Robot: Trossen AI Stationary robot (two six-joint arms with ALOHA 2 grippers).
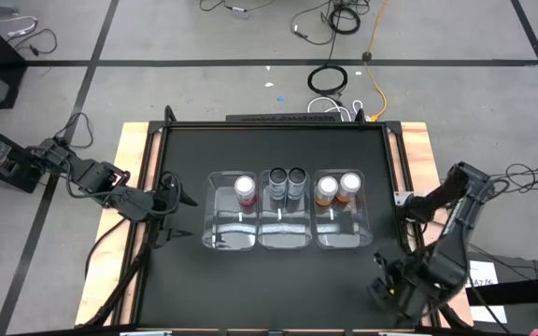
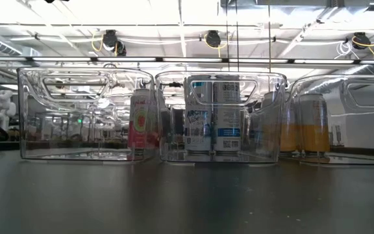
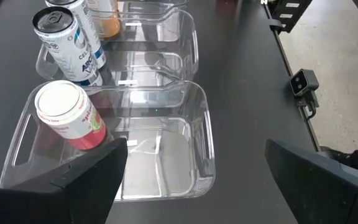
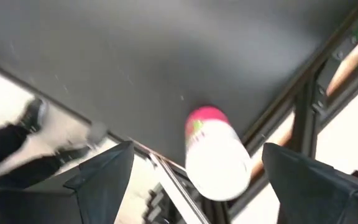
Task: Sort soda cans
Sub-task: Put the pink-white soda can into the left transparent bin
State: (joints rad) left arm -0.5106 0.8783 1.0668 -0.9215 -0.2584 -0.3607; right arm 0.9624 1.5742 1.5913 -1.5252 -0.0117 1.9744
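From above, three clear plastic bins [image 1: 284, 245] sit in a row. One holds a pink can [image 1: 245, 189], one two white cans [image 1: 288, 181], one two orange cans [image 1: 338, 189]. The open left gripper [image 1: 164, 207] waits beside them.

The right wrist view shows a second pink can [image 4: 215, 155] standing below the right gripper's [image 4: 197, 180] open fingers, not held. It looks light, hard and slippery, so grab its round middle.

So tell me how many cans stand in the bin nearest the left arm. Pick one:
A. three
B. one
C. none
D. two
B: the high view shows a single pink can in the left bin, while the middle bin and the right bin hold two each.
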